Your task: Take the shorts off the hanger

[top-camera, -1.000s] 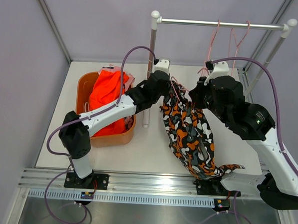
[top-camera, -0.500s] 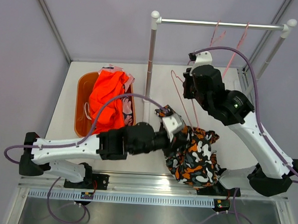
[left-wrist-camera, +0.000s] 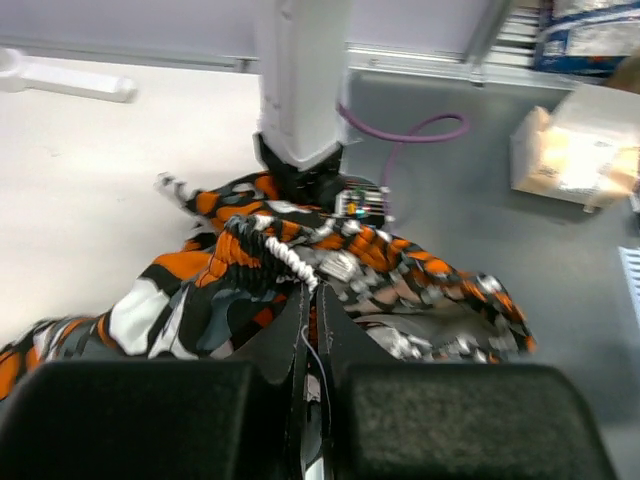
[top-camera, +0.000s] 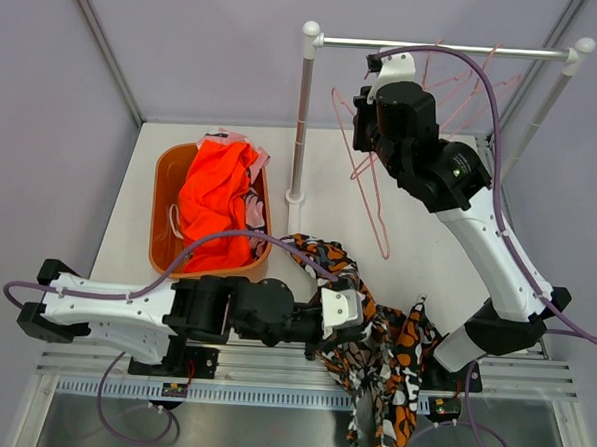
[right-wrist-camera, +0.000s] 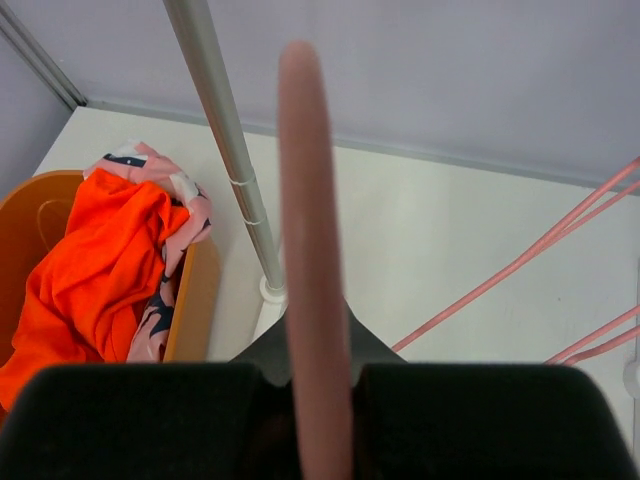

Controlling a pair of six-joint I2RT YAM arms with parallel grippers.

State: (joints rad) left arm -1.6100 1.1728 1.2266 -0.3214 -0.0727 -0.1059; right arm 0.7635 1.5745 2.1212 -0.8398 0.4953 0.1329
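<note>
Left gripper (left-wrist-camera: 312,300): pressed together on a fold of the black patterned shorts (top-camera: 391,369), drawn back to the near edge of the table (top-camera: 318,225).
Black patterned shorts: a second ago draped from the hanger at mid-table; now clear of it, heaped at the near edge and spilling over the front.
Right gripper (right-wrist-camera: 315,345): pinching the pink hanger (top-camera: 375,202), lifted bare toward the rail (top-camera: 438,48).
Orange shorts (top-camera: 215,194), pink shorts (right-wrist-camera: 150,160): unmoved in the basket (top-camera: 166,177) by the left edge.
Meaning: probably the last pair freed; only setting down left.
</note>
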